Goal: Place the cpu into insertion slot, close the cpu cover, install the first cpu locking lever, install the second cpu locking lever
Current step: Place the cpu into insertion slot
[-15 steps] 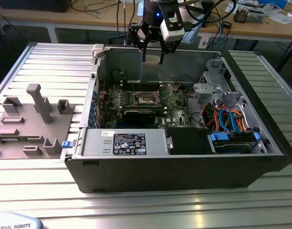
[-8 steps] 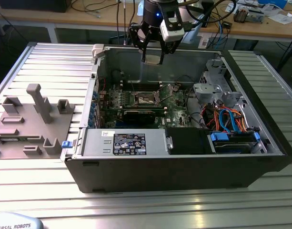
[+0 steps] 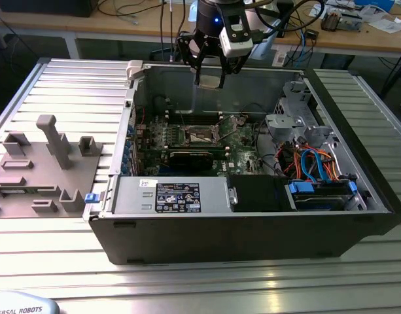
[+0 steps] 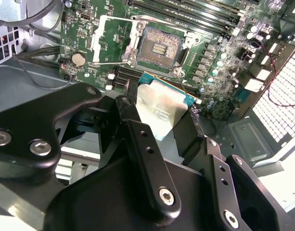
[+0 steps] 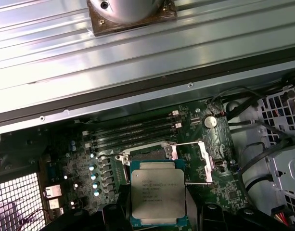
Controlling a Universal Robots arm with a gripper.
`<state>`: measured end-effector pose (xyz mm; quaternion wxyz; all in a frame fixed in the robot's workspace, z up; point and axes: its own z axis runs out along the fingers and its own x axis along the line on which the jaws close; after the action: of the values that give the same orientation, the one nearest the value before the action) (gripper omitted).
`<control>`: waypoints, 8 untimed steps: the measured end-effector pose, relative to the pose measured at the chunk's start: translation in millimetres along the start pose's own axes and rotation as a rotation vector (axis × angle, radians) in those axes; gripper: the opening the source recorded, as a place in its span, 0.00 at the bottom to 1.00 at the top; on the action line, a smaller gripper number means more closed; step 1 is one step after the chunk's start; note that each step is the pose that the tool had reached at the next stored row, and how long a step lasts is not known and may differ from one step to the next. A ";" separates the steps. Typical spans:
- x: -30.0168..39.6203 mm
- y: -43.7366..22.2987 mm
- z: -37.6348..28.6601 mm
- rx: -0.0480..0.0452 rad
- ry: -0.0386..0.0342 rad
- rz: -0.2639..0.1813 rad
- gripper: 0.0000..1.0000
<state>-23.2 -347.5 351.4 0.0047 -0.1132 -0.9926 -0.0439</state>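
Item 1: cpu (image 4: 161, 108), clamped by its edges in my tool (image 3: 210, 78), hanging above the insertion slot (image 4: 159, 48), likely so its underside stays untouched.
Item 2: cpu cover (image 4: 116, 41), swung open beside the insertion slot, baring the contacts.

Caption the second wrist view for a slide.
Black gripper holds the flat square silver-topped cpu above the green motherboard; dark square insertion slot bare, silver cpu cover open.
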 end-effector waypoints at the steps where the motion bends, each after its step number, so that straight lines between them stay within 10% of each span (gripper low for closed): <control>1: 0.0 0.0 0.0 -0.0001 -0.0001 0.001 0.54; 8: 0.0 0.0 0.2 -0.0003 -0.0009 0.010 0.54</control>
<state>-23.2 -347.5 351.2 0.0045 -0.1181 -0.9920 -0.0440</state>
